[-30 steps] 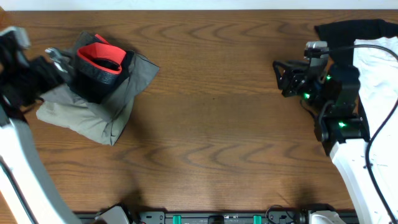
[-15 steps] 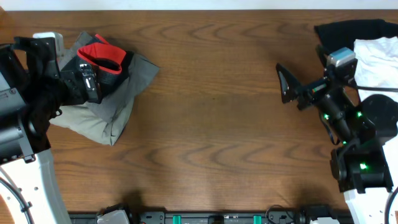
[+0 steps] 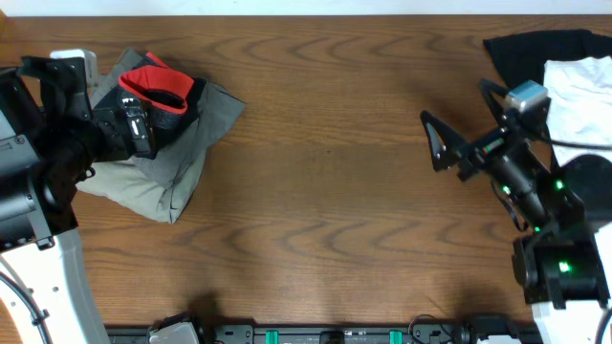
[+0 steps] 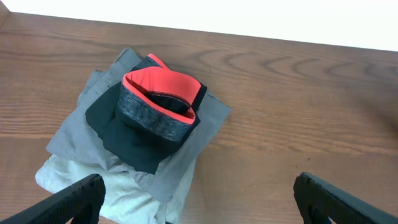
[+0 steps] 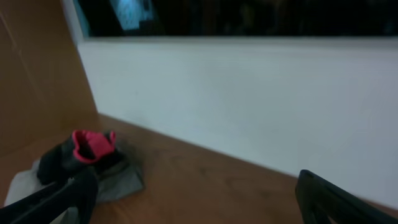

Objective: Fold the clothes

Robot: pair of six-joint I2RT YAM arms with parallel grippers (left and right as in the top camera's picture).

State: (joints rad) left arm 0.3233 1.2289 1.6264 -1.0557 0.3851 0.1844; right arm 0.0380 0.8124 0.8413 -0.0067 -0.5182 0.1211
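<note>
Clothes (image 3: 177, 158) are half hidden overhead by the left arm (image 3: 38, 167), red waistband (image 4: 166, 86) seen uppermost; left claw (image 4: 200, 196) and right claw (image 5: 194, 193) are held spread, empty.

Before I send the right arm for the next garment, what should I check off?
1. The left gripper is open and empty: ok.
2. The right gripper is open and empty: ok.
3. The right gripper faces the next garment: not ok. It points toward the table middle, with the white garment and black garment behind it.
4. How those two lie: cannot tell. Both run past the overhead frame's edge.
5. The folded stack looks settled: ok. The black trousers sit on the grey garment at the left.
6. Folding space: ok. The table is bare wood between the arms.
</note>
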